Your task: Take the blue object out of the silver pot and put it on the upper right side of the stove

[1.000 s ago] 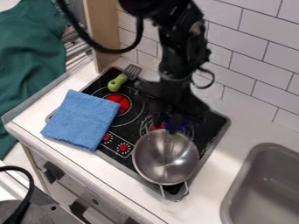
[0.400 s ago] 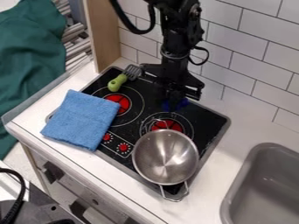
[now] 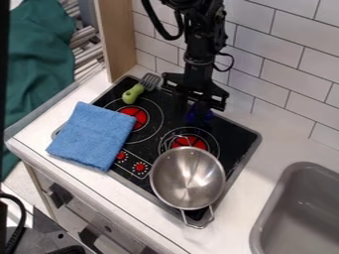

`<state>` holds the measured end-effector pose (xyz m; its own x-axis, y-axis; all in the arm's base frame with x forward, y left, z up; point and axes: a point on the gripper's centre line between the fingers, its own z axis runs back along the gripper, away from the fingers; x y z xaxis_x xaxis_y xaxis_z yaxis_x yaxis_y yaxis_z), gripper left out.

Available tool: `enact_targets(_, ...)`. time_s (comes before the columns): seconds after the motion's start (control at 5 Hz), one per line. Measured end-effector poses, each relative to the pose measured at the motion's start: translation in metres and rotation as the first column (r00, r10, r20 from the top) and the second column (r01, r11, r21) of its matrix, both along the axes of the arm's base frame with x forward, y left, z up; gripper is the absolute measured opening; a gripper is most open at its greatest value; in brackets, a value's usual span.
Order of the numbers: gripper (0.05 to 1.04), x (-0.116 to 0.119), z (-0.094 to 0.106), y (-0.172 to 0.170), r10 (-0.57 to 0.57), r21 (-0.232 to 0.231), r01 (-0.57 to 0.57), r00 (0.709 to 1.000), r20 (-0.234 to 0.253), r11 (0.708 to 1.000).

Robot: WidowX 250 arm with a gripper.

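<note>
Fabric, deep green [image 3: 39,64], drapes at far left; then comes the blue towel [image 3: 92,136] over the stove's edge, green-handled spatula [image 3: 134,93] behind it. Here's my gripper [image 3: 198,105], low at the stove's back, right above the blue object [image 3: 199,115]! Pinching or spread? My jaws, I can't tell. Silver pot [image 3: 189,178] in front, gray sink [image 3: 301,213] far right.

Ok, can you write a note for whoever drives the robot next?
Gripper: low over the back of the stove, at the blue object; can't tell if it's holding it.
Silver pot: at the stove's front right.
Done: blue object is out of the pot, towards the stove's upper right.
Left: probably check the spot, let go if held, lift away.
</note>
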<state>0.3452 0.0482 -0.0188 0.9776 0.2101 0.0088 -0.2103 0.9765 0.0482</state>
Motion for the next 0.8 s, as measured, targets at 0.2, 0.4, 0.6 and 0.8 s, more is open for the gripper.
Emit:
enact_targets(0.2, 0.874, -0.002, 0.004, 0.001, -0.014, 0.009, 0.014, 1.000, -0.015, 1.000)
enact_targets(0.4, 1.014, 0.002, 0.035, -0.003, -0.033, 0.022, 0.033, 0.999, 0.040, 0.999)
enact_targets(0.6, 1.008, -0.004, 0.058, -0.010, -0.038, 0.020, 0.037, 0.996, 0.085, 0.999)
enact_targets(0.8, 1.007, -0.011, 0.070, -0.015, -0.043, 0.008, 0.042, 0.993, 0.114, 0.999)
